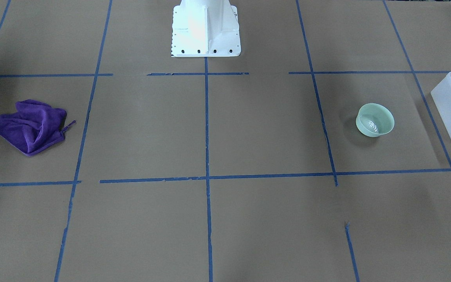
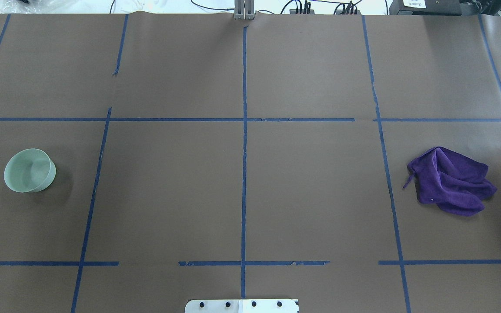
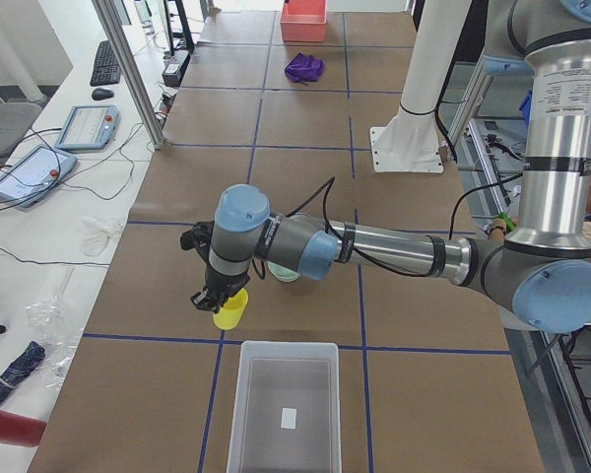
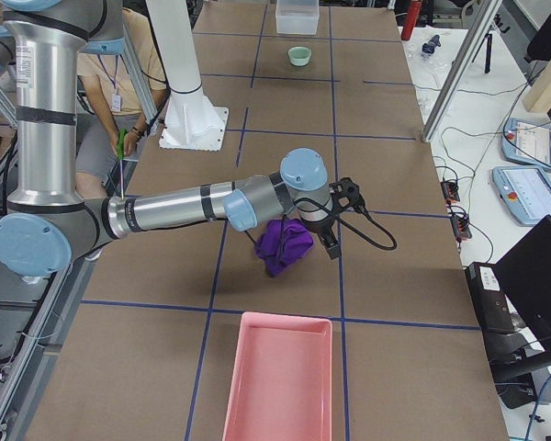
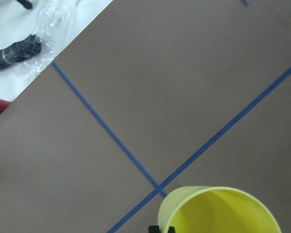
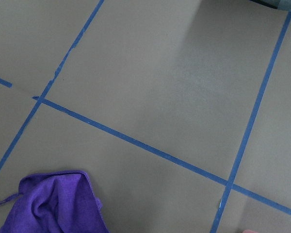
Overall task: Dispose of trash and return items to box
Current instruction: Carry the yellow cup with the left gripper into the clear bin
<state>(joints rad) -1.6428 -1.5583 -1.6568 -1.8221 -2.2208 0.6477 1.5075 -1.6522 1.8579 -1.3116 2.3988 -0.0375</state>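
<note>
Yellow cup (image 5: 218,213) is pinched in the left gripper (image 3: 215,298) jaws; box (image 3: 291,346) sits just beside it, lower down; right gripper (image 4: 329,243) jaws: open and empty.

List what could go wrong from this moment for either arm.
1. The left gripper seems to pinch the yellow cup by its rim alone, short of the box. The cup could slip or tip before it clears the wall.
2. The right gripper hangs high over the crumpled purple cloth. A grasp there might catch only one fold and drag the rest.
</note>
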